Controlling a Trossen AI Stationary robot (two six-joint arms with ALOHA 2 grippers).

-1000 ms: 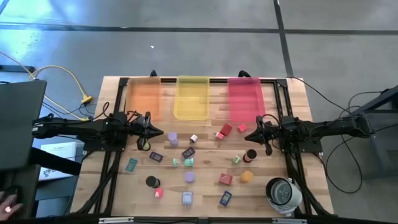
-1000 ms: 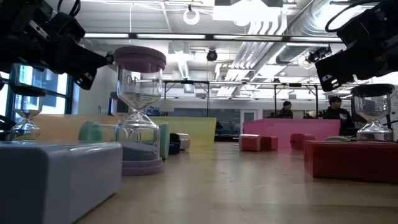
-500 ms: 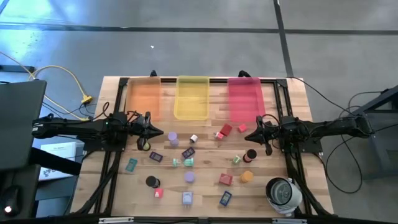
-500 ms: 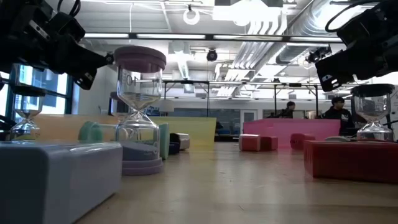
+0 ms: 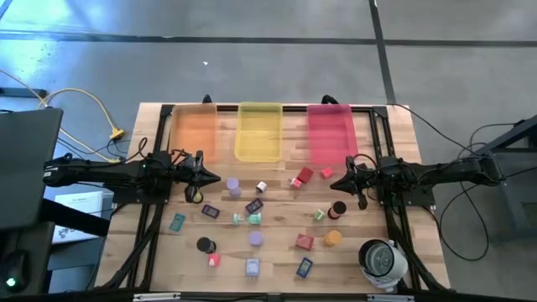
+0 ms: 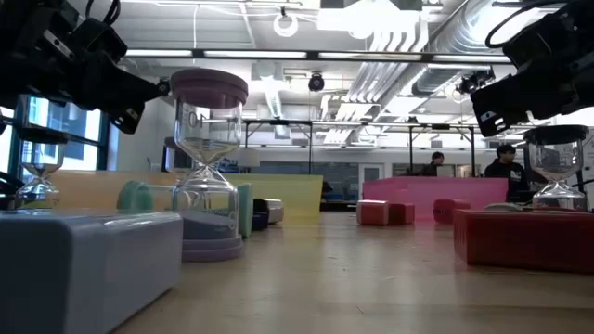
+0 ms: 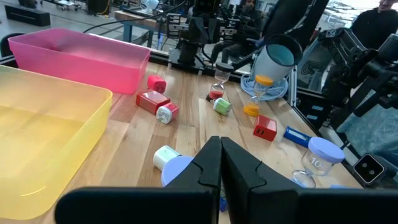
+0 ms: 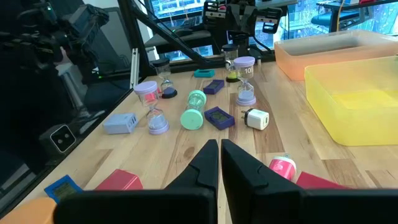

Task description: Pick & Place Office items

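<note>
From above, the left tool (image 5: 208, 179) and right tool (image 5: 337, 178), both pinched shut and empty, flank the office items (image 5: 254, 239) scattered mid-desk (image 5: 277, 258), which the low and wrist views reveal as including standing hourglasses (image 6: 208, 162)

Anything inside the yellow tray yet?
The yellow tray looks empty from above. The left wrist view shows only bare floor inside it; the right wrist view shows part of it, also bare. All items sit on the table.

High view straight down, low view level — wrists forward
</note>
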